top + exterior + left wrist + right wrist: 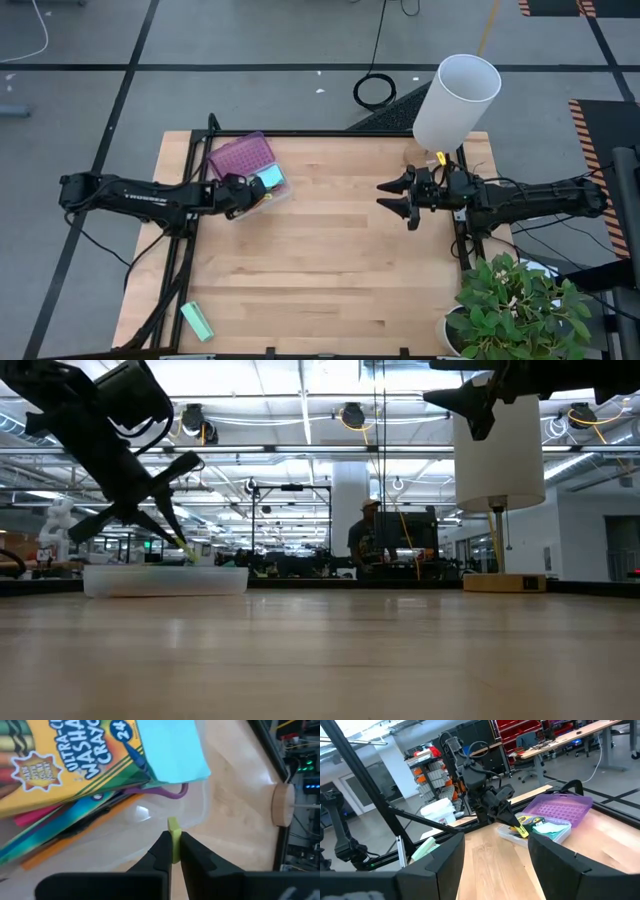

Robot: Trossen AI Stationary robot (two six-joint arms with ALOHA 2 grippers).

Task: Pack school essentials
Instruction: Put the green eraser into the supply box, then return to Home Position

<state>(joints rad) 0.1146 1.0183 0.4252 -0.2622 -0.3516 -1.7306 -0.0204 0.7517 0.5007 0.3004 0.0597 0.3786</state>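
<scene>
Mint-green, a rectangular block (197, 321) lies well apart from the clear plastic storage box (283, 194), down at the near-left corner of the pale wooden bench (330, 270), outside the packing. The left tool (173, 851) hangs just over the box's open rim, its 2 fingers pinched narrow on a tiny yellow piece (173, 837), held upright, apparently so it can drop straight inside. Already in the box lie the yellow-green crayon box (65, 762), the cyan square sticky-note pad (172, 750) resting on top of it, a purple scissor handle (167, 793) and thin pens underneath. The purple perforated lid (241, 155) leans at the box's far-left edge, leaving the opening free. Right of the box, well apart, the right tool (400, 197) waits above the bench with fingers spread wide, holding nothing.
</scene>
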